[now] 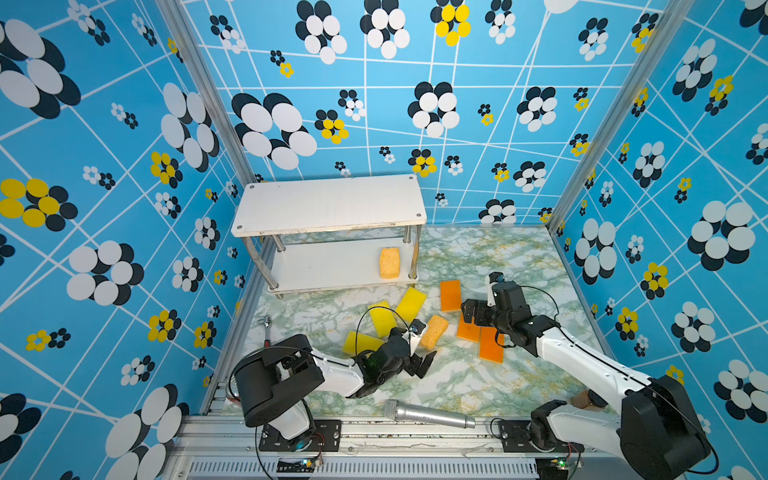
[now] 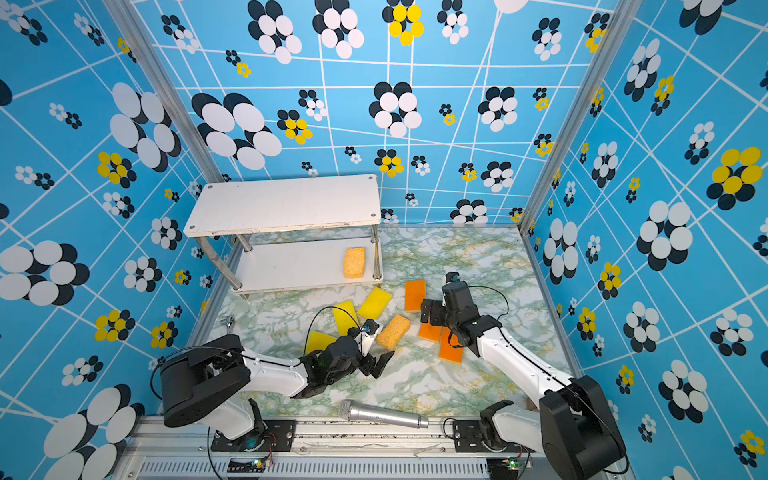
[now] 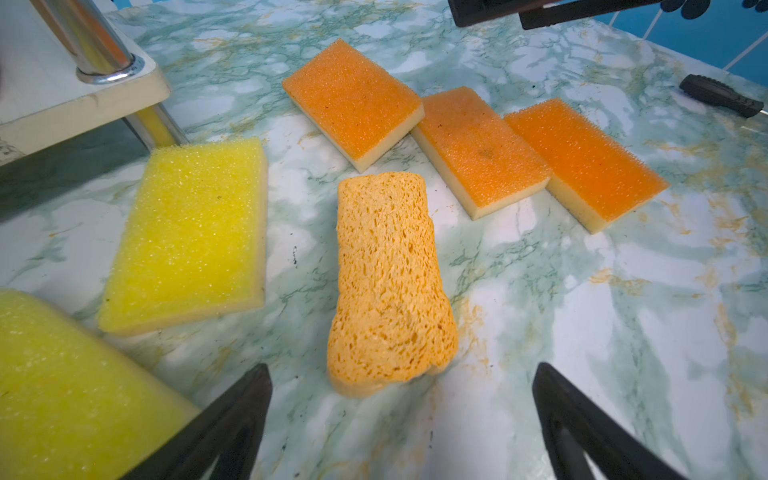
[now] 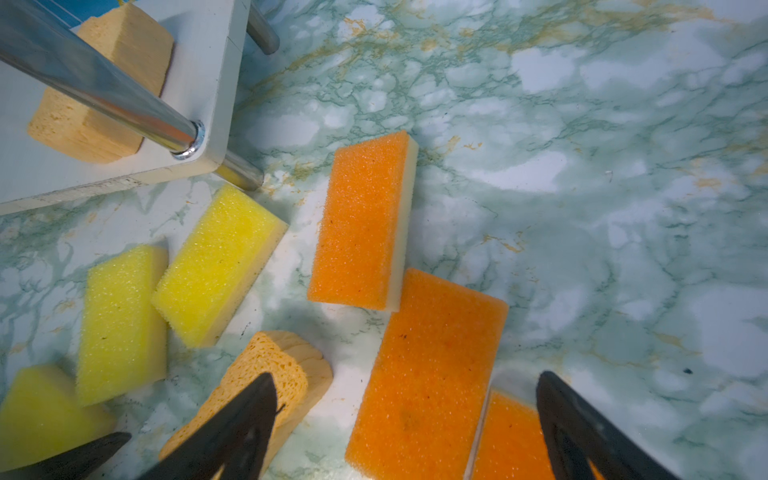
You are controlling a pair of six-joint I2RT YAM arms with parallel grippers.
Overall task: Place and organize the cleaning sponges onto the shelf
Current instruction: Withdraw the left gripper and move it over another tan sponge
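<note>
Porous tan sponge [image 3: 390, 282] lies flat on the desk [image 1: 478, 382], at one o'clock just ahead of the left pincer [image 3: 401, 370], which gapes wide and empty. Best to slide in low, straddle its narrow waist, squeeze gently, then carry it toward eleven o'clock, onto the shelf [image 1: 328, 208] beside its twin [image 1: 389, 262]. Right pincer [image 4: 405, 376], likewise spread and empty, hovers above an orange sponge [image 4: 428, 332]

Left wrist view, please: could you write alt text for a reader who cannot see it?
The open left gripper points at a porous tan sponge lying on the marbled table. Beyond it three orange sponges lie in a row; two yellow sponges and a corner of the shelf sit beside it.
</note>
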